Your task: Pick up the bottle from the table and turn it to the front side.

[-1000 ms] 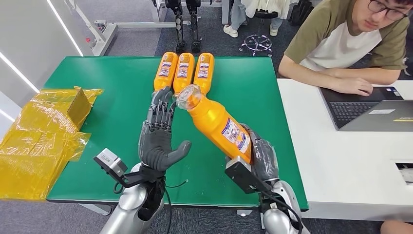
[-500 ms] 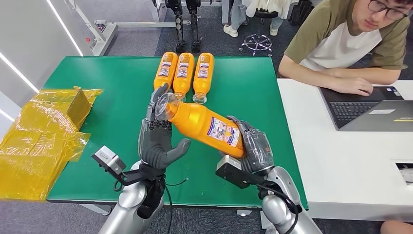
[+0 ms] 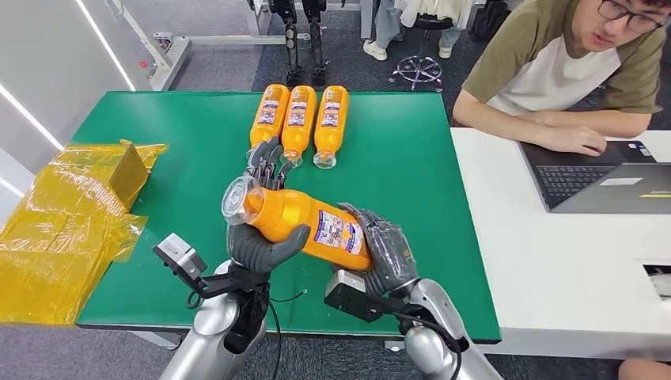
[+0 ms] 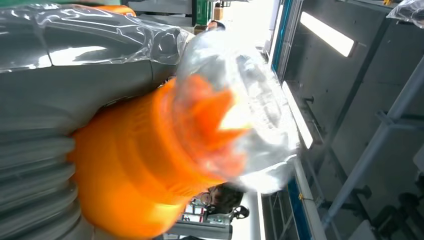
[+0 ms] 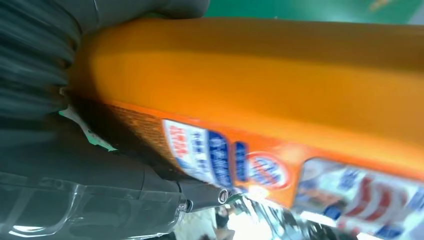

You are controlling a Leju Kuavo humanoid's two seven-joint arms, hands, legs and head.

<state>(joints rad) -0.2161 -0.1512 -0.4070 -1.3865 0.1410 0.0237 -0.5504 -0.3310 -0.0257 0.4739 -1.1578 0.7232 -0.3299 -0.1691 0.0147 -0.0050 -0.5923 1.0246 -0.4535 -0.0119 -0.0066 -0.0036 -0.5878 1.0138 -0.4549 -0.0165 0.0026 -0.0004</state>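
In the head view an orange bottle [image 3: 305, 222] with a clear cap [image 3: 240, 199] lies nearly level above the green table [image 3: 158, 158], label facing up. My right hand [image 3: 388, 253] grips its base end. The cap end rests against the palm of my left hand [image 3: 255, 241], whose fingers [image 3: 265, 162] stand straight up behind the neck while the thumb lies over the bottle's near side. Close up, the left wrist view has the cap and orange neck [image 4: 150, 165] beside the grey thumb [image 4: 75, 65]. The right wrist view has the labelled side [image 5: 250, 80] against my dark fingers [image 5: 75, 185].
Three more orange bottles [image 3: 299, 115] lie side by side at the table's far edge. Yellow wrapped boxes [image 3: 71, 214] sit at the left edge. A person [image 3: 570, 71] works on a laptop [image 3: 601, 178] at the white table on the right.
My right hand has swung the bottle down and to the left, from steeply tilted to nearly level. Its cap end has come down against my left palm.
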